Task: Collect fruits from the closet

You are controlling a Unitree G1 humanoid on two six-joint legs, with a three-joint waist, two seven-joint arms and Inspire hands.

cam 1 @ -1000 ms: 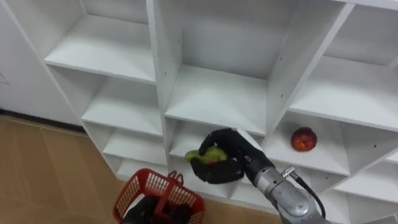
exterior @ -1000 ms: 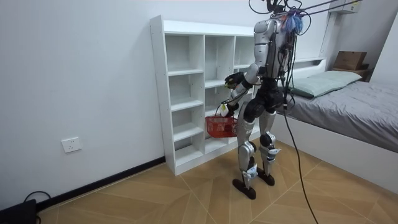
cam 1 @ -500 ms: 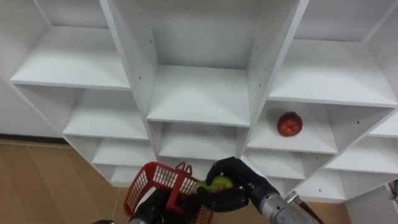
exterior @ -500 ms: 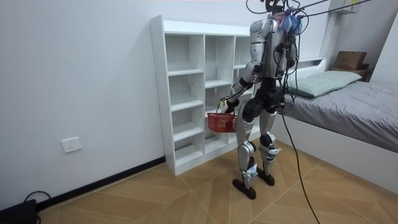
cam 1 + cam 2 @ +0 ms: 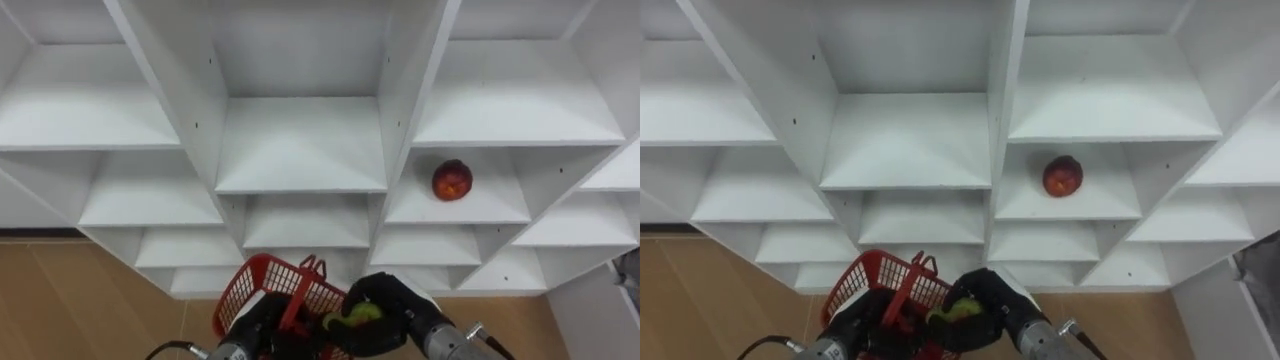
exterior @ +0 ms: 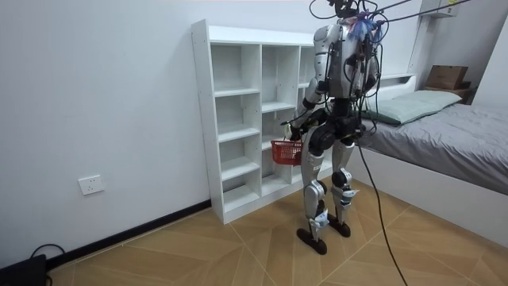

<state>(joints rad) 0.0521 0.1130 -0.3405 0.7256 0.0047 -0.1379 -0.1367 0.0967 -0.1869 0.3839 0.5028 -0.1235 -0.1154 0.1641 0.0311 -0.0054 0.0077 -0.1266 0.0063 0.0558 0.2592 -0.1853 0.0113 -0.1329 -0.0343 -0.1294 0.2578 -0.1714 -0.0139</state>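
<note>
raised a little since a second ago, the red basket [image 5: 262,285] hangs by the left hand [image 5: 255,335], whose hold i cannot tell, while the right hand [image 5: 395,305] has come down to the basket's right rim, curled round a green fruit [image 5: 352,316]. the basket's mouth lies just left of that fruit; its contents are hidden. a red fruit [image 5: 452,180] sits on a right-hand shelf [image 5: 490,205], well apart, nearer the right hand.

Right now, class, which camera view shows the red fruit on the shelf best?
The left eye view: the red fruit sits whole and unblocked on a white shelf. The right eye view shows much the same; the room view is too distant to tell.
</note>
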